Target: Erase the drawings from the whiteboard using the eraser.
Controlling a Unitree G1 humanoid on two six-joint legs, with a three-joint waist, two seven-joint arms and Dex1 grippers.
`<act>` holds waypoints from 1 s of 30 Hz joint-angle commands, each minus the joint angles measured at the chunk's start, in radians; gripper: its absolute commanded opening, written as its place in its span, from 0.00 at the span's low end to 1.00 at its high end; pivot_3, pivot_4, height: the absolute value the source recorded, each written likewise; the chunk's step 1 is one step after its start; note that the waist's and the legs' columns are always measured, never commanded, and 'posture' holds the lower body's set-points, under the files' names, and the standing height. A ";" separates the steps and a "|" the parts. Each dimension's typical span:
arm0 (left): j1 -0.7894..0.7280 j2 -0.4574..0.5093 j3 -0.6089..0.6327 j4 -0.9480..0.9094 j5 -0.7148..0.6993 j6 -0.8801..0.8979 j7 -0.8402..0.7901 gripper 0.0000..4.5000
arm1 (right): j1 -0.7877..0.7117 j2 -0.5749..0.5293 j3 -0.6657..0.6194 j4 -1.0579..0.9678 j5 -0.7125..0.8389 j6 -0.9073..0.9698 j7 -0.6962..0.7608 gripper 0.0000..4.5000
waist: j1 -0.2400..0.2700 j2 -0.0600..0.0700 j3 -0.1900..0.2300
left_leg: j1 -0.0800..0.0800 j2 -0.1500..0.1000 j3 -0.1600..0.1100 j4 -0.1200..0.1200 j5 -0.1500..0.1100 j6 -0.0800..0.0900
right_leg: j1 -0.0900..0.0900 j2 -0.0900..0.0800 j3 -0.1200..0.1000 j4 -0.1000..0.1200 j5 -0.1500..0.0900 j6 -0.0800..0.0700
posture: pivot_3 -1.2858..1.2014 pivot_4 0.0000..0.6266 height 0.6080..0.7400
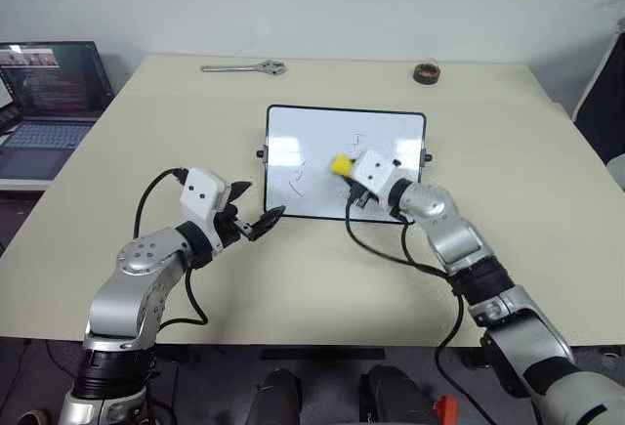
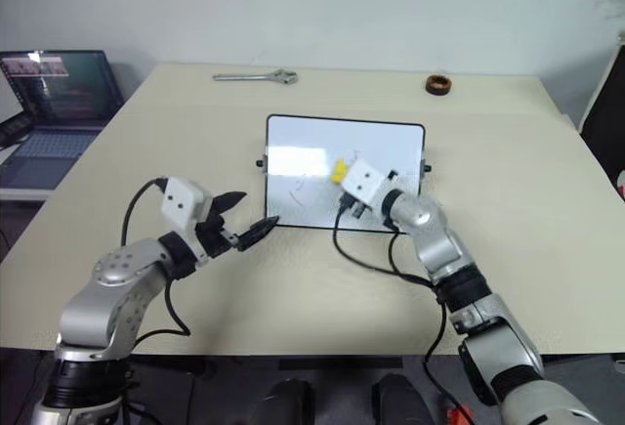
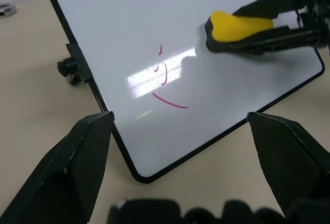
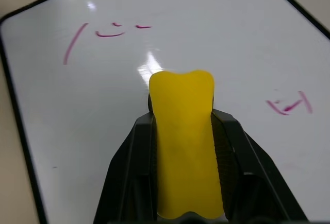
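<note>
Beige surface first, since it's the biggest thing going: plain matte top, nothing on it looks like it'll snag. Sitting about dead centre is the whiteboard, glossy white with a thin black frame and little knobs on the short sides. I'd guess it's light and slick, so it could skate around if you scrub hard; the frame edge near 7 o'clock is the obvious place to pin it.

That's about where the left tool is parked, fingers spread wide and empty, just off the board's corner and not touching it as far as I can tell.

Right tool is clenched on the eraser, gripping it by its long sides with the yellow top poking out front. Looks like a firm block with a softer black base, light, easy to hold. It's over the middle of the board, though I can't tell if it's actually pressing down.

Smallest: the drawings. One pink cluster at roughly 8 o'clock from the eraser, another squiggle toward 1 o'clock. Thin marker, should wipe easily.
</note>
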 commanded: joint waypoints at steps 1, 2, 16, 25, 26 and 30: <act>-0.019 0.005 0.010 -0.052 -0.010 0.009 0.011 1.00 | -0.054 0.015 -0.127 0.030 -0.003 -0.030 -0.188 0.24 | 0.000 0.000 0.000 | -0.001 0.000 0.000 0.000 0.000 0.000 | 0.000 0.000 0.000 0.000 0.000 0.000 | 0.52 0.24 1.00; -0.020 0.005 0.010 -0.055 -0.010 0.012 0.012 1.00 | -0.061 0.017 -0.141 0.036 0.000 -0.031 -0.212 0.24 | 0.000 0.000 0.000 | -0.002 0.000 0.000 0.000 0.000 0.000 | -0.001 0.000 0.000 0.000 0.000 0.000 | 0.52 0.24 1.00; -0.017 0.001 0.001 -0.048 -0.011 0.005 0.006 1.00 | 0.052 -0.075 0.052 -0.047 -0.084 0.067 0.058 0.24 | 0.005 -0.001 0.000 | 0.000 0.000 0.000 0.000 0.000 0.000 | 0.001 -0.001 0.000 -0.001 0.000 0.000 | 0.52 0.24 1.00; -0.003 -0.001 0.002 -0.045 -0.012 -0.003 0.000 1.00 | -0.050 -0.026 -0.138 0.029 -0.077 0.000 -0.281 0.24 | 0.007 0.000 0.000 | -0.004 0.000 0.000 0.000 0.000 0.000 | -0.003 0.000 0.000 -0.001 0.000 0.000 | 0.52 0.24 1.00; -0.002 -0.002 0.002 -0.044 -0.011 -0.005 -0.001 1.00 | -0.048 -0.030 -0.132 0.047 -0.081 0.008 -0.270 0.24 | 0.009 0.000 0.000 | -0.004 0.000 -0.001 0.000 0.000 0.000 | -0.003 0.000 -0.001 -0.001 0.000 0.000 | 0.52 0.24 1.00; 0.002 -0.005 0.001 -0.042 -0.010 -0.008 -0.004 1.00 | -0.021 -0.033 -0.098 0.064 -0.078 0.054 -0.191 0.24 | 0.011 0.000 0.000 | -0.006 0.000 0.000 -0.001 0.000 0.000 | -0.004 -0.001 0.000 -0.004 0.000 0.000 | 0.52 0.24 1.00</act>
